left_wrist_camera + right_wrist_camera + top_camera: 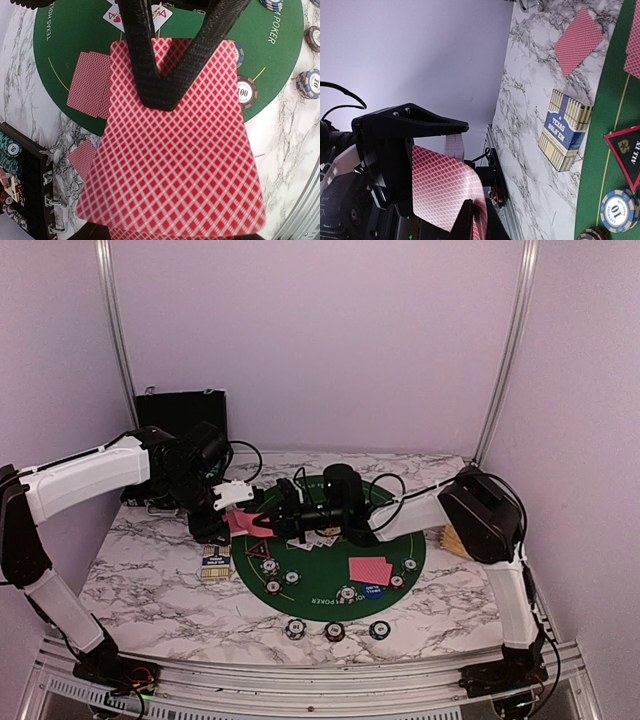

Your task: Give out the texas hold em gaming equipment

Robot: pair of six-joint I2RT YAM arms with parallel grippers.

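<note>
Red-backed, diamond-patterned playing cards are clamped in the left jaws and held above the left edge of the round green felt poker mat. The black right jaws are drawn together to a point, in front of the upper part of the top card. Below them on the mat and the marbled tabletop lie two more red-backed cards, a red-rimmed black triangle, striped poker chips and a blue-and-cream Texas Hold'em card box.

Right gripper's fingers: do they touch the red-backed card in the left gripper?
Cannot tell. The left wrist view shows the fingers overlapping the red-backed card, but not depth.
</note>
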